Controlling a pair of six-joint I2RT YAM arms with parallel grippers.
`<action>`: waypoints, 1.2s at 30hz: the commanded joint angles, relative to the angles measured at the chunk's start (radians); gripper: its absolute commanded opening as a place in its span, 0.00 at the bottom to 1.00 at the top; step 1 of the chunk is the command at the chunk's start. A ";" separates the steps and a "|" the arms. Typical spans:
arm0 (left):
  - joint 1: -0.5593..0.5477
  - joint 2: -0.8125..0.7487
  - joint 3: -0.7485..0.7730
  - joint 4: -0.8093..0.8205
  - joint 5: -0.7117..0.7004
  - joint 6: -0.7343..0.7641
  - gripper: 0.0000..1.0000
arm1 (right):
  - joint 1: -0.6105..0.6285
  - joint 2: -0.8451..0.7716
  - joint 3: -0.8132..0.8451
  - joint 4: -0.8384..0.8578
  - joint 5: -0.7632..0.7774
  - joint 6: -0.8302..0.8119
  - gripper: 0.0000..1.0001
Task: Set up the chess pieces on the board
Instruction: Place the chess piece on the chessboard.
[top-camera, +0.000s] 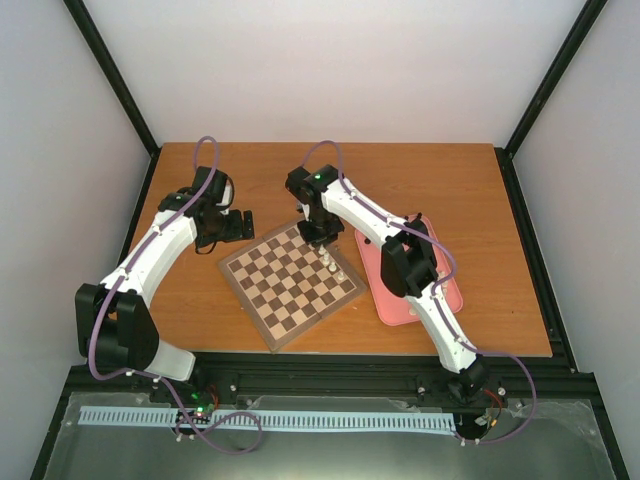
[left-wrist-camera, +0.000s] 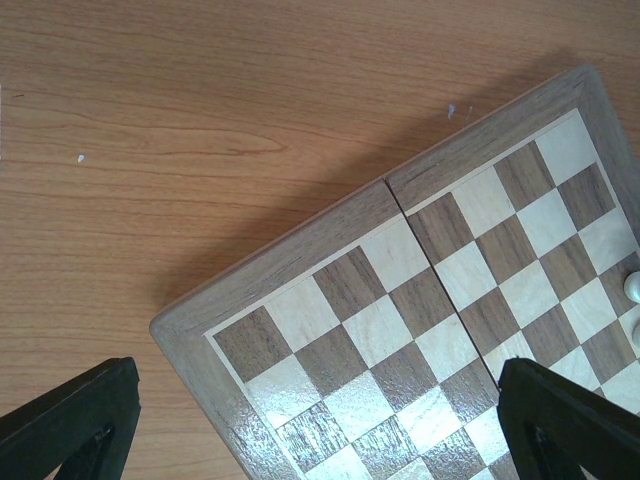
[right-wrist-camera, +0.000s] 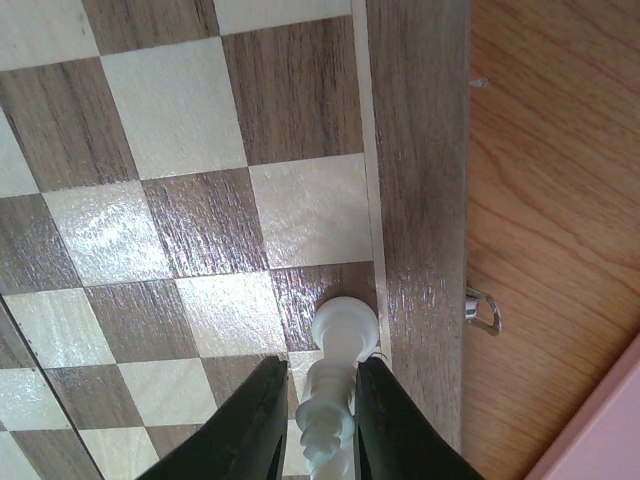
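Two grippers are mine to watch. From above, my left gripper (top-camera: 228, 226) is hanging just off the far left edge of the flat, square wooden chessboard with dark-brown and tan checks (top-camera: 285, 300), while my right gripper (top-camera: 320, 238) is reaching down at its far right corner. I am counting one chessboard, one pink rectangular tray (top-camera: 397, 307) beside it, and a short row of tiny cream-white turned chess pieces (top-camera: 333, 267) along the right edge, four or so, too small to settle. No black ones are showing.

Through the left wrist, my left gripper (left-wrist-camera: 318, 400) is standing wide with nothing between its fingers, and two cream pieces are peeking in at the right.

Through the right wrist, one cream-white piece (right-wrist-camera: 345, 325) is standing on a dark square against the border. My jaws are sitting narrow on either side of it; whether they are pinching or merely flanking, I cannot tell. That is where the risk is lying: if I am pulling away crookedly, a finger (right-wrist-camera: 395, 430) could be dragging the piece over, toppling it into the row or off the border.
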 joint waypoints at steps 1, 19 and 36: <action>-0.006 0.000 0.008 0.008 -0.001 0.014 1.00 | 0.010 0.018 0.006 0.005 0.003 0.000 0.21; -0.006 0.005 0.015 0.006 0.000 0.014 1.00 | 0.010 -0.023 0.001 0.019 0.030 0.000 0.36; -0.005 0.007 0.015 0.006 0.002 0.015 1.00 | 0.010 -0.060 -0.092 0.049 0.015 -0.006 0.43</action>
